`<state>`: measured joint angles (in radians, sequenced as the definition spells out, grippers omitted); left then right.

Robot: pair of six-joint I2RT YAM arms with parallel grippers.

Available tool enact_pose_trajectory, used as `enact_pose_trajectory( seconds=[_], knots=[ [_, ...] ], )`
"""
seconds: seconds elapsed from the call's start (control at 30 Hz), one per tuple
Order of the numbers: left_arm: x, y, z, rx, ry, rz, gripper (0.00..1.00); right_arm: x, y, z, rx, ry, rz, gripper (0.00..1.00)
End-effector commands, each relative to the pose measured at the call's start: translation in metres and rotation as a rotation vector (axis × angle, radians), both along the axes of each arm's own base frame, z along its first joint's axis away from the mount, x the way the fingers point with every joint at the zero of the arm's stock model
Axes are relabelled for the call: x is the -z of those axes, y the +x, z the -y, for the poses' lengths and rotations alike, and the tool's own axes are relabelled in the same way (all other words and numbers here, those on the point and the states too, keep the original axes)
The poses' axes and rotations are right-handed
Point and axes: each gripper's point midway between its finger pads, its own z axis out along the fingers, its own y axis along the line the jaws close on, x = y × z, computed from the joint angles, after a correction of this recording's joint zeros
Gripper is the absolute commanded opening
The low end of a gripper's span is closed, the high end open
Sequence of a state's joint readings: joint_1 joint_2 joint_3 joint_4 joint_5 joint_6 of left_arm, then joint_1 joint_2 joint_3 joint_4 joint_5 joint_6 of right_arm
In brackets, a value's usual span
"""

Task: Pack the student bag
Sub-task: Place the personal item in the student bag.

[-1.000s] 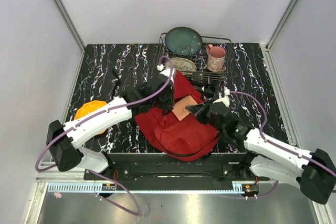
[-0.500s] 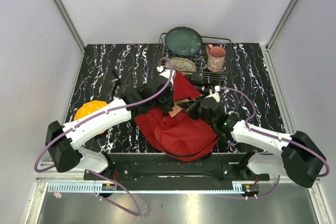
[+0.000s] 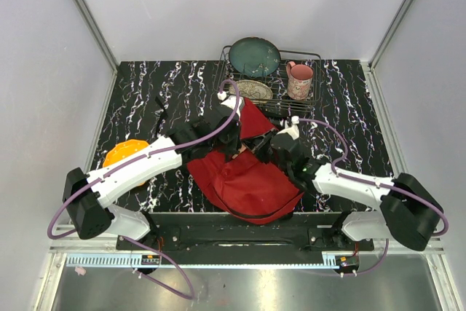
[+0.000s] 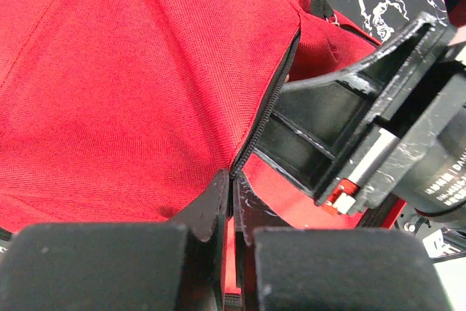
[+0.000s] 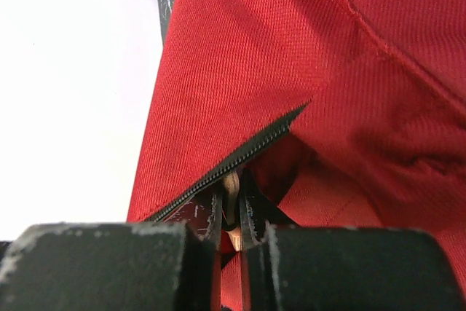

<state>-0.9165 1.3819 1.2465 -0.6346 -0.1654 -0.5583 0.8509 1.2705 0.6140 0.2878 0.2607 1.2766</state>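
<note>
Far out to the left of the left gripper (image 3: pixel 231 140), orange item (image 3: pixel 120 155): lies on the table (image 3: pixel 145 92), untouched; we cannot tell what it is.
Left gripper: clenched on the black zipper edge (image 4: pixel 269 107) of the student bag (image 3: pixel 247 183); we judge it lifts that edge so the mouth stays parted.
Student bag: red, slumped on the table under the left gripper and the right gripper (image 3: pixel 263 148), most of its bulk on their near side.
Bag opening: a shadowed gap just past the right gripper's fingertips; we cannot see whether anything is inside.
Right gripper: pinched on a thin tan piece (image 5: pixel 231 183), with its tips at the zipper line; we judge it is feeding the piece into the bag.
Thin tan piece: almost wholly hidden from above; card or booklet, we cannot say.
Beyond both grippers, dish rack (image 3: pixel 306 103): holds a teal plate (image 3: pixel 255 56), a patterned plate (image 3: pixel 253 90) and a pink mug (image 3: pixel 299 80); it stands near the bag's far end.
</note>
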Motion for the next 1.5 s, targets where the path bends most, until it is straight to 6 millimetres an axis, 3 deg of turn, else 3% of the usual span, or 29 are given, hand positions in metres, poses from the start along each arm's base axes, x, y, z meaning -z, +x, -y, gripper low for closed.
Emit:
enact_pose_trajectory(
  seconds=[0.0,0.17,0.4,0.43,0.53,0.57,0.6,0.67,0.7,0.87,0.93,0.97,1.0,1.07,1.1,1.17,1.2,1.23,1.27,1.3,1.33,1.37,1.43,1.47],
  knots=[
    [-0.047,0.002,0.007,-0.001,-0.115,0.091,0.00,-0.031,0.029,-0.008,0.063,0.046,0.103,0.02],
    [-0.052,0.001,0.002,-0.011,-0.121,0.103,0.00,-0.027,0.036,-0.020,0.019,0.042,0.115,0.04],
    [-0.050,-0.002,-0.007,-0.032,-0.118,0.106,0.00,-0.013,0.031,-0.025,-0.033,-0.002,0.098,0.18],
    [-0.049,-0.003,-0.008,-0.034,-0.116,0.104,0.01,-0.009,0.026,-0.027,-0.062,-0.015,0.086,0.27],
    [-0.048,-0.003,-0.013,-0.052,-0.116,0.110,0.09,-0.008,0.017,-0.025,-0.111,-0.054,0.092,0.39],
    [-0.047,-0.002,-0.015,-0.059,-0.113,0.111,0.16,-0.004,0.014,-0.022,-0.116,-0.075,0.086,0.47],
    [-0.047,-0.003,-0.015,-0.061,-0.115,0.114,0.16,-0.011,0.011,-0.017,-0.111,-0.076,0.094,0.55],
    [-0.046,-0.003,-0.016,-0.064,-0.112,0.113,0.20,-0.001,0.006,-0.003,-0.095,-0.144,0.073,0.67],
    [-0.044,-0.003,-0.016,-0.064,-0.110,0.111,0.20,-0.009,0.003,0.004,-0.083,-0.141,0.085,0.69],
    [-0.042,-0.003,-0.016,-0.067,-0.111,0.104,0.23,-0.001,-0.013,0.039,-0.033,-0.217,0.063,0.67],
    [-0.040,-0.003,-0.016,-0.065,-0.110,0.100,0.24,-0.004,-0.016,0.046,-0.014,-0.199,0.075,0.53],
    [-0.040,-0.004,-0.016,-0.064,-0.112,0.099,0.23,-0.003,-0.018,0.047,-0.012,-0.194,0.073,0.41],
    [-0.040,-0.004,-0.016,-0.067,-0.113,0.100,0.23,-0.003,-0.018,0.047,-0.017,-0.188,0.075,0.22],
    [-0.040,-0.005,-0.020,-0.078,-0.116,0.101,0.24,-0.005,-0.019,0.045,-0.016,-0.175,0.067,0.15],
    [-0.038,-0.006,-0.022,-0.085,-0.116,0.096,0.31,-0.005,-0.019,0.047,-0.011,-0.182,0.061,0.14],
    [-0.037,-0.008,-0.030,-0.108,-0.111,0.103,0.43,-0.017,-0.020,0.051,-0.002,-0.174,0.080,0.14],
    [-0.028,-0.011,-0.037,-0.137,-0.102,0.087,0.49,-0.012,-0.025,0.060,0.006,-0.226,0.064,0.14],
    [-0.023,-0.010,-0.047,-0.181,-0.085,0.094,0.65,-0.022,-0.026,0.064,0.001,-0.269,0.100,0.16],
    [-0.028,-0.013,-0.057,-0.208,-0.108,0.106,0.71,-0.035,-0.031,0.072,0.012,-0.282,0.131,0.18],
    [-0.018,-0.017,-0.064,-0.233,-0.102,0.094,0.75,-0.031,-0.036,0.086,0.028,-0.352,0.121,0.21],
    [-0.018,-0.018,-0.072,-0.257,-0.107,0.102,0.83,-0.041,-0.039,0.088,0.002,-0.381,0.166,0.27],
    [-0.024,-0.022,-0.082,-0.279,-0.141,0.117,0.85,-0.055,-0.043,0.089,-0.028,-0.373,0.227,0.31],
    [-0.005,-0.029,-0.096,-0.327,-0.142,0.093,0.89,-0.074,-0.051,0.082,-0.117,-0.387,0.310,0.37],
    [-0.007,-0.033,-0.103,-0.345,-0.179,0.097,0.92,-0.080,-0.052,0.077,-0.156,-0.396,0.337,0.41]
  ],
)
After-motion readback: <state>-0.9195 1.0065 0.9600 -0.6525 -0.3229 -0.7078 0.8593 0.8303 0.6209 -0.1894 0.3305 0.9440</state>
